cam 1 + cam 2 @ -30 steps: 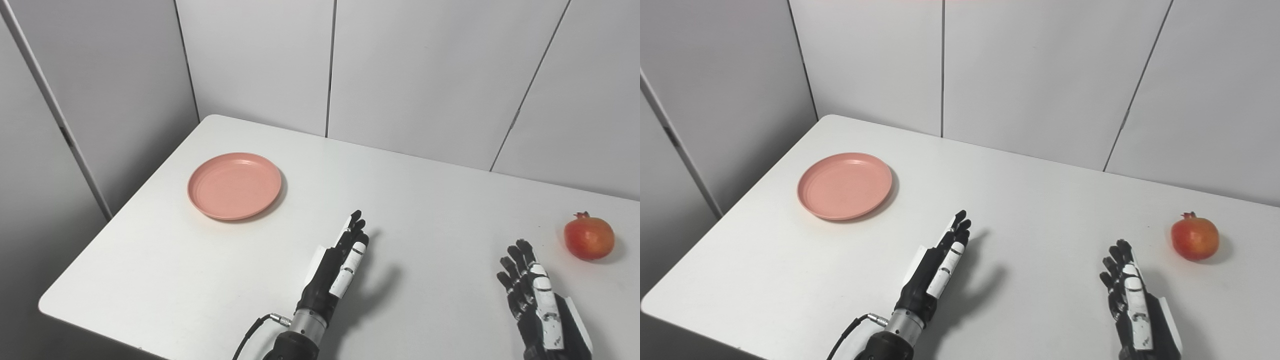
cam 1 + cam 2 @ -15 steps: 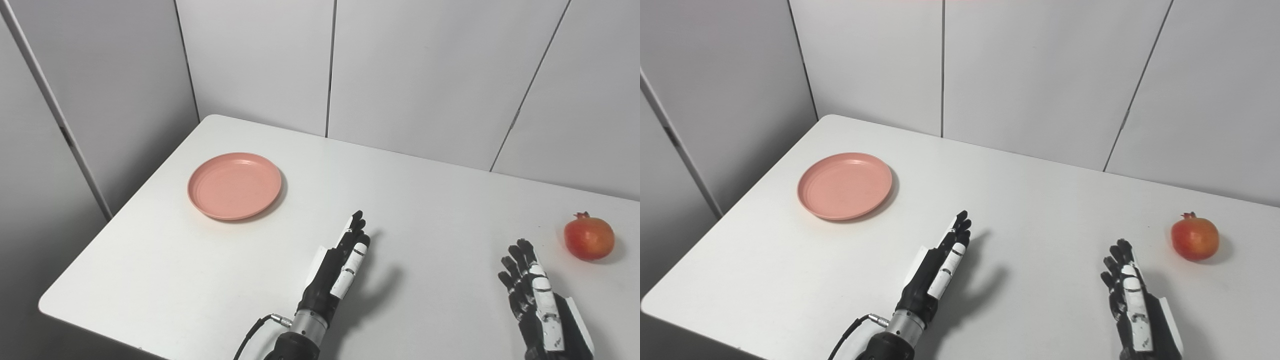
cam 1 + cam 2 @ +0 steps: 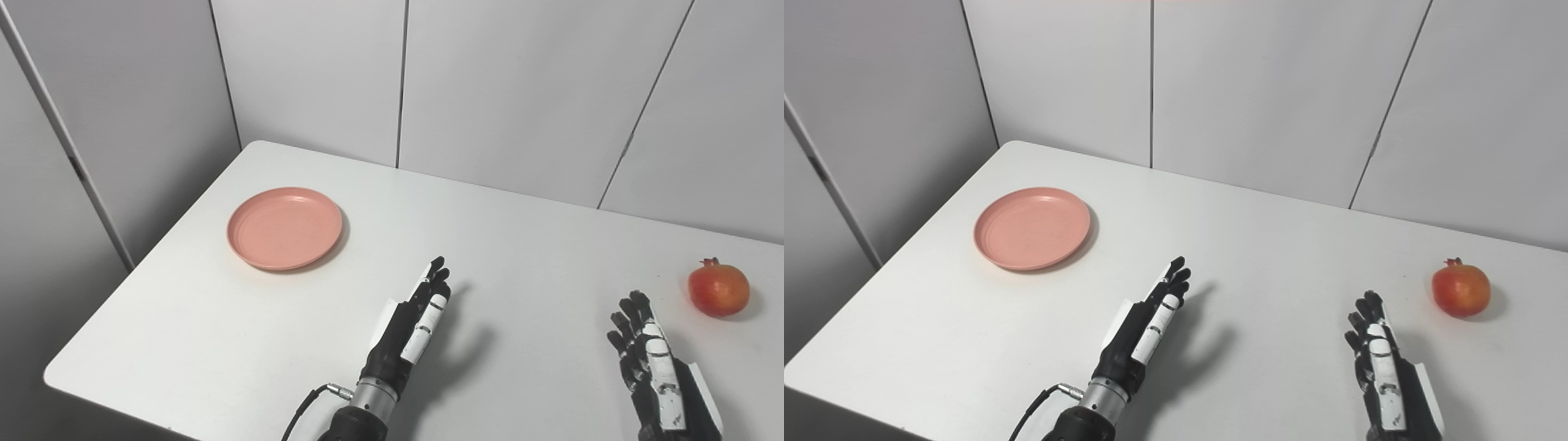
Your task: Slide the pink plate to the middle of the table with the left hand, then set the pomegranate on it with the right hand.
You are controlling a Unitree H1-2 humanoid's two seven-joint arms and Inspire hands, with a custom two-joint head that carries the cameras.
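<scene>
- The plate (image 3: pixel 285 228) lies flat on the white worktop (image 3: pixel 520 245), toward its far left corner, with nothing on it.
- The pomegranate (image 3: pixel 718 288) sits well to the plate's right, near the worktop's right edge.
- The left hand (image 3: pixel 411 324) hovers right of and nearer than the plate, its fingers (image 3: pixel 436 275) straight, holding nothing.
- The right hand (image 3: pixel 655 367) is near the pomegranate, fingers spread and empty.
- No readable writing anywhere.

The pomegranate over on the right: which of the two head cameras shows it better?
The right eye view: the pomegranate sits well inside the picture, with bare table on every side. The left eye view shows it whole too, little crown included, but nearer the picture's right edge. Neither hand covers it in either view.
</scene>
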